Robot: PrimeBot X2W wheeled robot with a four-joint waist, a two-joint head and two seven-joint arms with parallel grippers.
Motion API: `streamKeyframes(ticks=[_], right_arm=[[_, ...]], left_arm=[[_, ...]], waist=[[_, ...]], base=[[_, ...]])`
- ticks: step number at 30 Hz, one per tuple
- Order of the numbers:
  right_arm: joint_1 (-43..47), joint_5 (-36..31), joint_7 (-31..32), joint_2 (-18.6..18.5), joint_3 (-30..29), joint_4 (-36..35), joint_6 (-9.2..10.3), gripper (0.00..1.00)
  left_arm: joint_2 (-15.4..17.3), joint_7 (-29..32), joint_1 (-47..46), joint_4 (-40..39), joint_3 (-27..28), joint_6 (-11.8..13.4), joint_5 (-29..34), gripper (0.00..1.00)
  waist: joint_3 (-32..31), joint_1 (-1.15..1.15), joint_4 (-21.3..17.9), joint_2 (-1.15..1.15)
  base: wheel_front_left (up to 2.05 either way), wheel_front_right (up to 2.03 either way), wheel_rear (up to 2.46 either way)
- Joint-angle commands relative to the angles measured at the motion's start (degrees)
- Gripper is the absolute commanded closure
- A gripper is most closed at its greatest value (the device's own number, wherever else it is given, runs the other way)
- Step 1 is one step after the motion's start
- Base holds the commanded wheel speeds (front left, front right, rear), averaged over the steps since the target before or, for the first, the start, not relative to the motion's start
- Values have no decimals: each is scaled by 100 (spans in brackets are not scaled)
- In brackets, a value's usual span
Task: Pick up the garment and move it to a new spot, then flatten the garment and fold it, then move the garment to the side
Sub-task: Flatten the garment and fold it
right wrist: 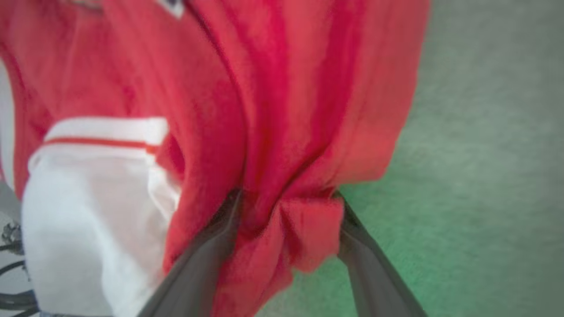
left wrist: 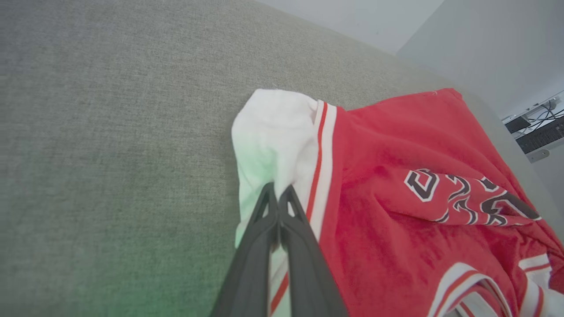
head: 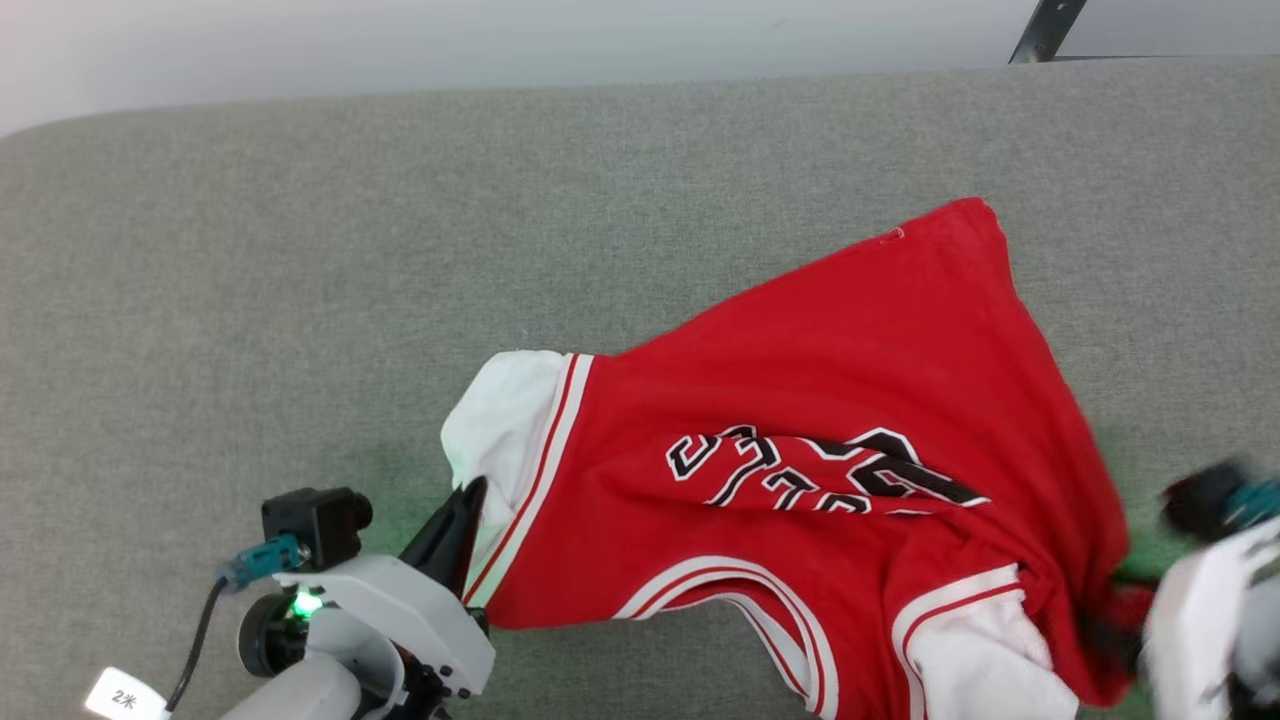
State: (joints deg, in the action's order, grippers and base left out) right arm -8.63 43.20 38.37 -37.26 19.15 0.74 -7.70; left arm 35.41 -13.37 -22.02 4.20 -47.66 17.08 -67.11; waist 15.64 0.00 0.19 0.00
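The garment (head: 850,400) lies crumpled on the grey fabric-covered counter (head: 300,250), spreading from the centre of the head view toward 5 o'clock, with black, white-outlined lettering creased across its middle. The first sleeve (head: 500,420), white, forms the garment's 9 o'clock end, and the second sleeve (head: 980,650), also white, sits at its 5 o'clock corner. The left end effector (head: 470,495), at 7 o'clock in the head view, is closed: its 2 dark fingers (left wrist: 264,207) pinch the edge of the first sleeve beside the red-and-white striped trim. The right end effector (head: 1115,625), blurred at 4 o'clock in the head view, is open, with a bunched fold of red fabric between its 2 fingers (right wrist: 220,229), just beside the second sleeve. Green light tints the counter near each end effector.
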Motion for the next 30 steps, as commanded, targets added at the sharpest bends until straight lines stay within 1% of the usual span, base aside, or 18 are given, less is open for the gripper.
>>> streamKeyframes(ticks=[1,3,7,9,11,14,16,19,22,26,28,30], right_arm=[[-124,11,51,-77,-209,-35,36,0],[-313,74,173,-122,-553,-344,25,0],[-851,-35,601,-276,-952,-719,25,0],[-1259,-105,699,-178,-1109,-756,25,0],[-1687,-272,713,-59,-1151,-618,25,0],[-2407,-612,512,243,-1052,-105,24,0],[-2828,-816,392,428,-906,429,25,0],[-3368,-1108,297,556,-542,1242,25,0],[-3808,-1265,184,640,-195,1951,25,0],[-4211,-1465,17,680,223,2785,25,0],[-4254,-1435,167,715,502,3166,24,0],[-4209,-1303,243,769,783,3406,23,0]], left_arm=[[-9,-21,14,-5,13,9,7,100],[-13,-30,10,-19,24,11,10,100],[-57,-42,-40,-45,38,-23,44,100],[-85,-46,-79,-42,33,-37,68,100],[-124,-42,-136,-37,20,-57,91,100],[-189,-15,-224,-12,-13,-92,131,100],[-216,-7,-307,3,-27,-127,151,100],[-297,23,-448,47,-62,-187,201,100],[-373,29,-565,100,-81,-236,240,100],[-468,16,-652,168,-109,-289,275,100],[-502,8,-669,209,-115,-304,286,100],[-512,6,-660,236,-103,-309,283,100]], waist=[[3,0,7,0],[34,0,15,0],[152,0,92,0],[232,0,155,0],[325,0,230,0],[489,0,354,0],[610,0,444,0],[779,0,606,0],[941,0,740,0],[1085,0,868,0],[1107,0,909,0],[1112,0,929,0]], base=[[0,0,0],[0,0,0],[0,0,0],[0,0,0],[0,0,0],[0,0,0],[0,0,0],[0,0,0],[0,0,0],[0,0,0],[0,0,0],[0,0,0]])
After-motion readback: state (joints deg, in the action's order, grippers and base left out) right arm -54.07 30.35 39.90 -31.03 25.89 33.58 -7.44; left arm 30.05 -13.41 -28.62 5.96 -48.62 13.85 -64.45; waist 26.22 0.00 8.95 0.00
